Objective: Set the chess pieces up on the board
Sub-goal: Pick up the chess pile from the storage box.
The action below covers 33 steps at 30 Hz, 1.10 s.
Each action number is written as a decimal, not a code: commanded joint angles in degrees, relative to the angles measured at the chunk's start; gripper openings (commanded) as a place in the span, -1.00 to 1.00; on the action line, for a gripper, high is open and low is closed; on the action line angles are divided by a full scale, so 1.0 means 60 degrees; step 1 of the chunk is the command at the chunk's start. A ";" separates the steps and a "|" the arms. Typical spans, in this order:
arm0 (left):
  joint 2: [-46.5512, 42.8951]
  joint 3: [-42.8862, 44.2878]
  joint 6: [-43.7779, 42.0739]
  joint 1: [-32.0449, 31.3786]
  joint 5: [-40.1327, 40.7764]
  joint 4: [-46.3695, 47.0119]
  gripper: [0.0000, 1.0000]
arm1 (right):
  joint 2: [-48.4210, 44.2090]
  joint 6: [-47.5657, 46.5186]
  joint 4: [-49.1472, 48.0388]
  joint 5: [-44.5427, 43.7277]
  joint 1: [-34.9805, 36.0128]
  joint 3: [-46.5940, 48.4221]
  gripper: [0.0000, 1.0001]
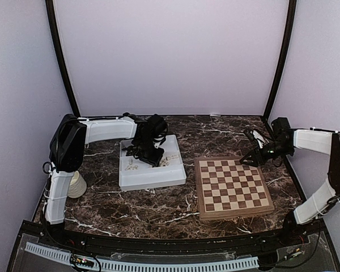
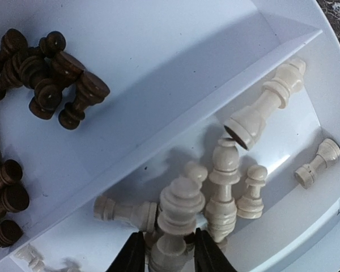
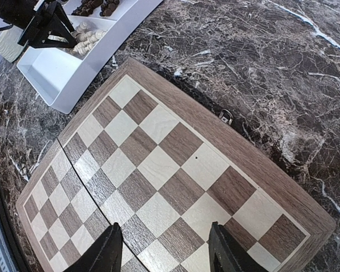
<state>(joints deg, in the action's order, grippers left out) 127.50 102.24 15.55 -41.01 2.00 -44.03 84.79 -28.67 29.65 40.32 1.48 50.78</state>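
Note:
My left gripper (image 1: 149, 160) is down in the white divided tray (image 1: 153, 180). In the left wrist view its fingers (image 2: 169, 256) are still open around a cream-white chess piece (image 2: 180, 203). Other cream pieces (image 2: 259, 113) lie around it in the same compartment. Dark brown pieces (image 2: 51, 73) lie in a heap in the compartment beyond the divider. The board (image 1: 232, 188) is at the right and bare. My right gripper (image 1: 250, 158) hovers open and empty over its far edge, with checks showing between the fingers (image 3: 167, 255).
A cream ribbed mug (image 1: 76, 186) stands at the left edge beside the left arm's base. The tray's walls (image 2: 175, 107) hem in the left gripper. The right wrist view also shows the tray (image 3: 62, 85) just beyond the board's (image 3: 158, 164) corner.

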 commanded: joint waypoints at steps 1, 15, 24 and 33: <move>0.0005 0.0217 -0.0123 0.0049 -0.0077 -0.0240 -0.39 | 0.0048 -0.0078 0.0006 0.0108 0.0047 0.0252 0.06; -0.1050 -0.0348 -0.0693 0.0037 0.0302 0.0005 -0.64 | -0.0137 0.0031 -0.0029 0.0121 0.0061 0.0191 0.06; -0.2538 -0.2358 -0.1389 0.0024 -0.0072 0.1784 -0.81 | -0.0186 0.0099 -0.0076 0.0114 0.0054 0.0173 0.05; -0.4831 -0.5464 -0.3085 0.0038 -0.1688 0.5377 -0.90 | 0.0268 0.0715 0.0241 0.0775 0.0962 0.1695 0.12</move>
<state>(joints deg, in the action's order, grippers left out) 105.43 73.89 2.98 -40.75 -2.90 -23.07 84.77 -26.24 30.59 41.50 3.49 54.15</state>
